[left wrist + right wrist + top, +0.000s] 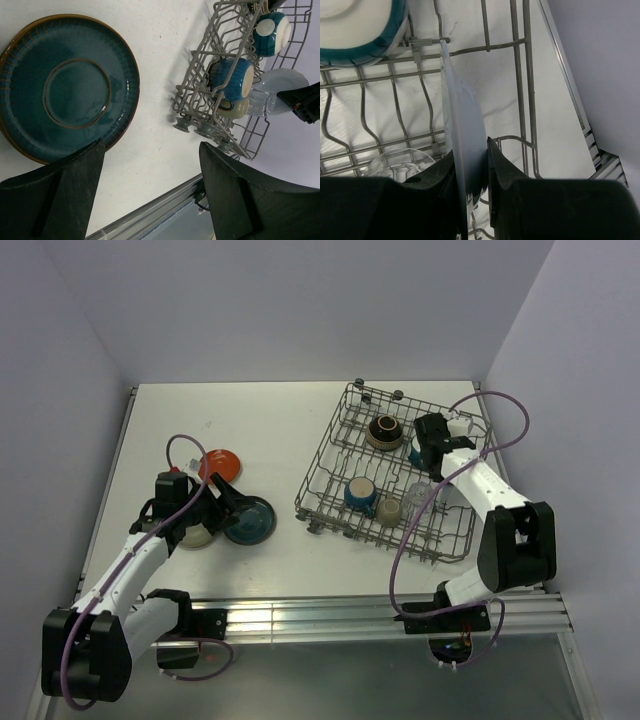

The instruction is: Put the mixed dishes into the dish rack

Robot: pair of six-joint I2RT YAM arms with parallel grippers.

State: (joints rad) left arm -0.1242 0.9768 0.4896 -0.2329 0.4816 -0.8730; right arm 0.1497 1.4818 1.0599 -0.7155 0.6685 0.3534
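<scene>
The dish rack [330, 465] stands on the right half of the table. It holds a brown bowl [385, 430], a cream/teal bowl [360, 492] and a clear glass cup [418, 495]. My right gripper [472, 165] is shut on a pale blue plate [465, 120], held on edge inside the rack's right side, with the glass cup [400, 162] to its left. My left gripper [225, 502] is open and empty, low over the table, just beside the dark teal plate [65, 85]. A red-orange plate [222, 462] and a grey-beige plate [197, 536] lie close by.
A second cream/teal bowl [360, 30] sits in the rack just ahead of the right gripper. A small beige cup [389, 511] lies near the rack's front. The rack's wire side [527, 75] runs close on the right, beyond it the table's edge rail and the wall.
</scene>
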